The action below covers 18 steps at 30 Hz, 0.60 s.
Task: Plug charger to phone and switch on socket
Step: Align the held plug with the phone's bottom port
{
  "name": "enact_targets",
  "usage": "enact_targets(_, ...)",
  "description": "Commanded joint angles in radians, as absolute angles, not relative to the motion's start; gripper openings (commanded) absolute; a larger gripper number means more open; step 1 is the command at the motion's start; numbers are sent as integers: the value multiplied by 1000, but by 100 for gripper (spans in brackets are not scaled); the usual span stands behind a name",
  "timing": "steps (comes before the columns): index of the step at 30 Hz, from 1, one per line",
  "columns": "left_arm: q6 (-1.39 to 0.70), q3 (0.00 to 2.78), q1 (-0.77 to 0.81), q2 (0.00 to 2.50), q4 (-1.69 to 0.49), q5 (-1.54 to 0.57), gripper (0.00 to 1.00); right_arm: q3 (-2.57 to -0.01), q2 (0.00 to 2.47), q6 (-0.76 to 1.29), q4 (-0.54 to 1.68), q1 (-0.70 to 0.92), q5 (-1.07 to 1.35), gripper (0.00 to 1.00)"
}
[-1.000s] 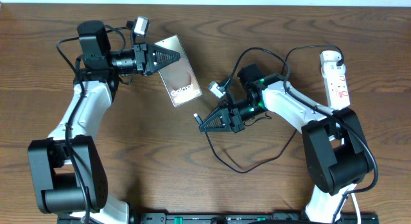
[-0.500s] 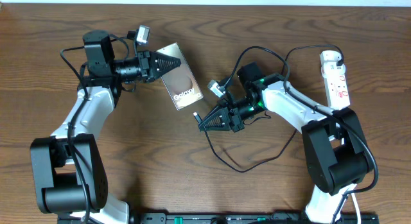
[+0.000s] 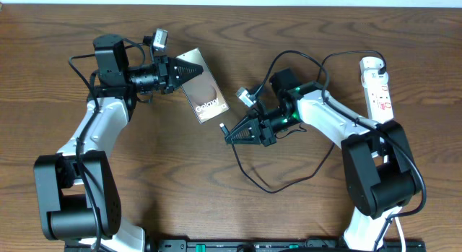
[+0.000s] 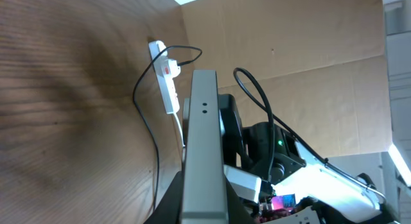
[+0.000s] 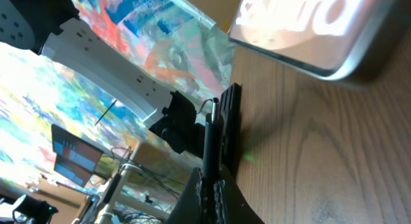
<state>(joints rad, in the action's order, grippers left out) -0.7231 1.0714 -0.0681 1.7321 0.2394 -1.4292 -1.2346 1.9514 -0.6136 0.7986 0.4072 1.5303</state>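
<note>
Black charger (image 5: 226,124) plug end is pinched in the clenched right gripper (image 3: 229,136). Its tip points at the phone (image 3: 208,97) and sits just beside the phone's lower corner. At the far end, the left gripper (image 3: 196,68) is clamped on the phone. The slab is lifted off the wooden table (image 3: 159,180). Judgement: the step in hand is insertion. It calls for squaring the tip to the phone's short edge and levelling it with the slab's thickness. A slow, straight push should follow while the left arm braces, with the slack cable left loose. Not verifiable: the charging port, seen clearly in no view; any contact between tip and phone; and the switch position on the socket (image 3: 378,84), which is too small to read and lies well apart at the table's right side.
</note>
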Motion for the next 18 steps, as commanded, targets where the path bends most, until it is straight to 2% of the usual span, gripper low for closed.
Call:
enact_targets(1,-760,1082,-66,1731,252,-1445,7,-1234,1947,-606,796,394,1561,1)
enact_targets(8,-760,1082,-59,1731,292,-1415,7,-1234,1947,-483,747,394,1561,1)
enact_targets(18,-768,1082,-30,1731,414,-1371,7,-1234,1947,-456,646,393,1562,1)
